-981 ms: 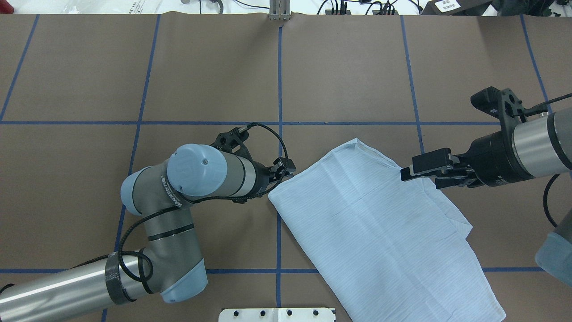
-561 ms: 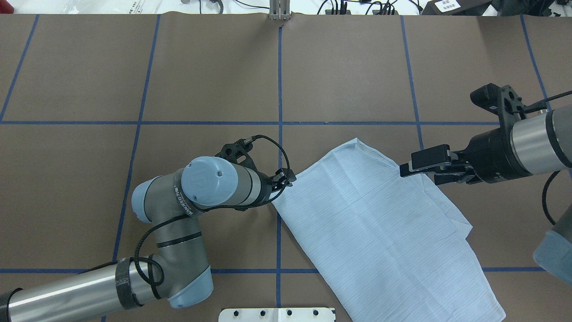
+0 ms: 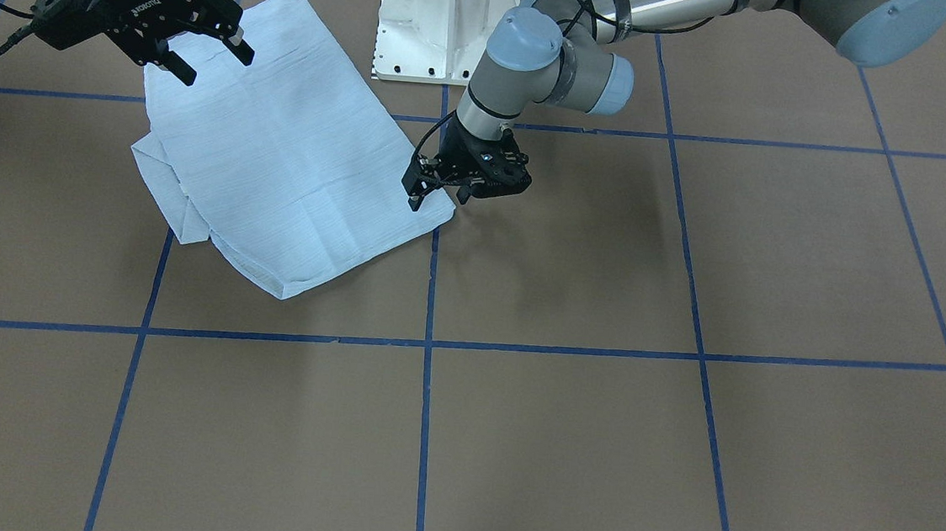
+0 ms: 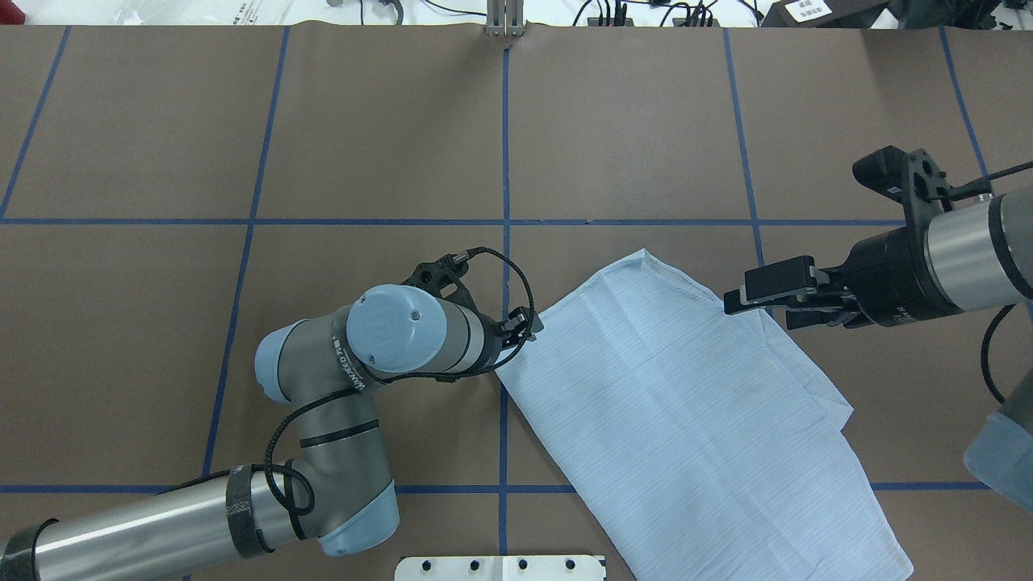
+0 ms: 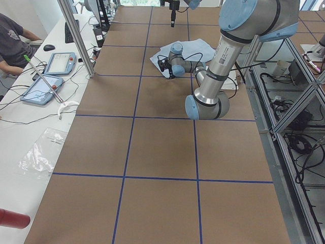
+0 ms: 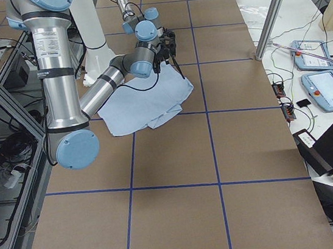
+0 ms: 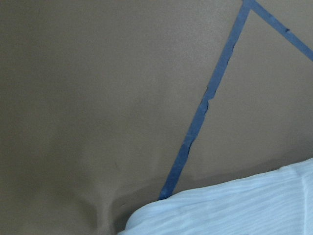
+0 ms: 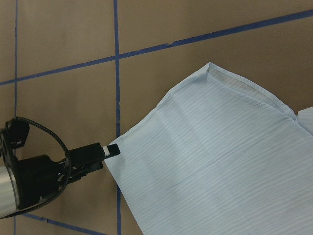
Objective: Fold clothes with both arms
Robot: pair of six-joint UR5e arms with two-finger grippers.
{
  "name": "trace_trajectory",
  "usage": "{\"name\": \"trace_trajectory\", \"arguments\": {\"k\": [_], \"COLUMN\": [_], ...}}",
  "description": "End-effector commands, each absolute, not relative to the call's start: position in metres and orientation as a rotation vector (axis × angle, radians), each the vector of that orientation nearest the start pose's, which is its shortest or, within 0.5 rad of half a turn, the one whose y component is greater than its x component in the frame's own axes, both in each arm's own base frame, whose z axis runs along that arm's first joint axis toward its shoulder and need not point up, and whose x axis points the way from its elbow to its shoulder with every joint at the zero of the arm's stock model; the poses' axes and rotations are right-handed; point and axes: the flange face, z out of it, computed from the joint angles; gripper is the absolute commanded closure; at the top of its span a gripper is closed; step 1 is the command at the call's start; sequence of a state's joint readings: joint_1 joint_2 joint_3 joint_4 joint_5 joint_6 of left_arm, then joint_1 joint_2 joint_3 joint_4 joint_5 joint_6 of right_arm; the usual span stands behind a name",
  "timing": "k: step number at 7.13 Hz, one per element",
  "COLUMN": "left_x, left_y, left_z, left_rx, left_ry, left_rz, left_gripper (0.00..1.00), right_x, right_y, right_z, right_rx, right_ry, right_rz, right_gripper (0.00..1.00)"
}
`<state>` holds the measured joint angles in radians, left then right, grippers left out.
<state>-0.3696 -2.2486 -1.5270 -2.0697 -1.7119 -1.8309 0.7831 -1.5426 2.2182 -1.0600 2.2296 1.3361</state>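
Shirt: A pale light-blue shirt [image 4: 686, 411] lies folded flat on the table as a long, slanted four-sided panel. In the overhead view it runs from the centre toward 5 o'clock, where its end passes out of frame.
Fabric: The cloth is thin and finely striped, crossed by soft creases. A tucked underlayer pokes out in a blunt point on the 3 o'clock side, and a narrow hem rims the 12 o'clock corner.
Left gripper: The black two-finger left gripper [image 4: 524, 323] is down at the shirt's 10 o'clock corner. In the front-facing view its jaws stand apart, one fingertip [image 3: 414, 202] over the cloth and the other just off the edge, clamping nothing.
Right gripper: The right gripper [image 4: 759, 311] hangs over the shirt's 1 o'clock edge, jaws spread and empty, and appears raised clear of the fabric.
Arms: The left arm [image 4: 387, 331] and right arm [image 4: 960, 258] are smooth grey metal tubes with rounded light-blue joint caps. Braided black cable loops around the left arm's wrist and elbow.
Table: The table [image 4: 363, 121] has a matte brown, paper-like top ruled into large rectangles by blue tape lines [image 4: 505, 121].
Base plate: A white base plate [image 4: 500, 567] dotted with dark bolt holes sits at the table's 6 o'clock edge. The shirt's near end lies just beside it, on its 3 o'clock side.
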Motion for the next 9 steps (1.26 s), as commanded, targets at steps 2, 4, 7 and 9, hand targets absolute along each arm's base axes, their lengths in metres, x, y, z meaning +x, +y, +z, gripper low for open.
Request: {"name": "trace_trajectory", "arguments": {"k": [2, 4, 7, 9], "left_x": [0.629, 0.63, 0.629, 0.625], "left_y": [-0.359, -0.358, -0.357, -0.357], "left_z": [0.216, 0.215, 0.21, 0.206], "left_rx": [-0.076, -0.079, -0.079, -0.078], "left_ry": [1.14, 1.145, 1.154, 1.16], "left_rz": [-0.47, -0.468, -0.464, -0.464], "left_gripper": [0.14, 0.33, 0.8, 1.0], "right_x": [-0.25, -0.249, -0.246, -0.245], "right_y": [-0.356, -0.356, -0.357, -0.359], "right_z": [0.279, 0.279, 0.279, 0.279], "right_rx": [0.055, 0.054, 0.058, 0.063], "right_ry": [-1.269, -1.269, -1.269, -1.269], "right_rz": [0.089, 0.09, 0.095, 0.101], "right_gripper": [0.0, 0.0, 0.0, 0.0]}}
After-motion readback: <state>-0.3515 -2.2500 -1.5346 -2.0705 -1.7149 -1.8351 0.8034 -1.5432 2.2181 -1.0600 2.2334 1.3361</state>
